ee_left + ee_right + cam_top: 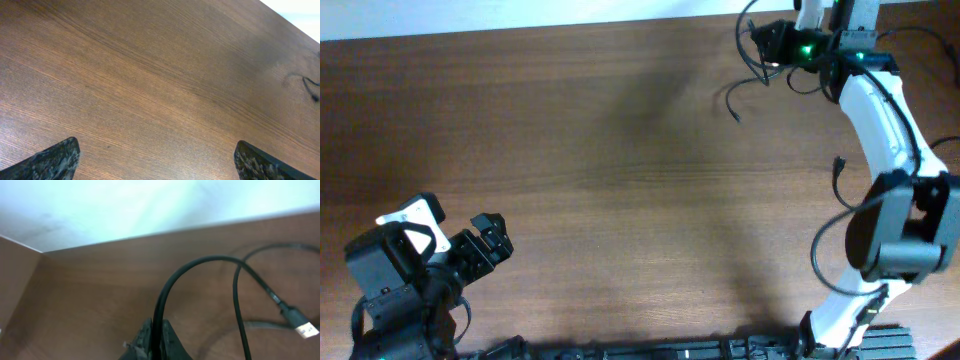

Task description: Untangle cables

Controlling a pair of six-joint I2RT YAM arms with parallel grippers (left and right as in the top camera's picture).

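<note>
Overhead: one cable hangs from the right end effector (765, 42), which sits at the far edge of the surface (620, 150). One strand trails out from it toward mid-surface, loose end free. Other cords lie at the right of the surface, away from that end effector, so my read is late stage, with the separating about done. The left end effector (488, 243) is well apart from the right end effector, diagonally across. A small black plug tip (838, 165) shows beside the right arm, on the base side of that end effector; can't tell if it's a task cord or arm wiring. Left wrist: fingers (57, 159) spread wide, holding nothing, bare wood between them. A thin dark squiggle far off is probably one of the cables, too small to confirm. Right wrist: right end effector clamped on one black cord (165, 295) that arcs up out of the pinch. That same cord (237, 300) bends over and ends in a metal plug (306, 329). Third cord not made out, and the crossings are cut off at the frame edge.
</note>
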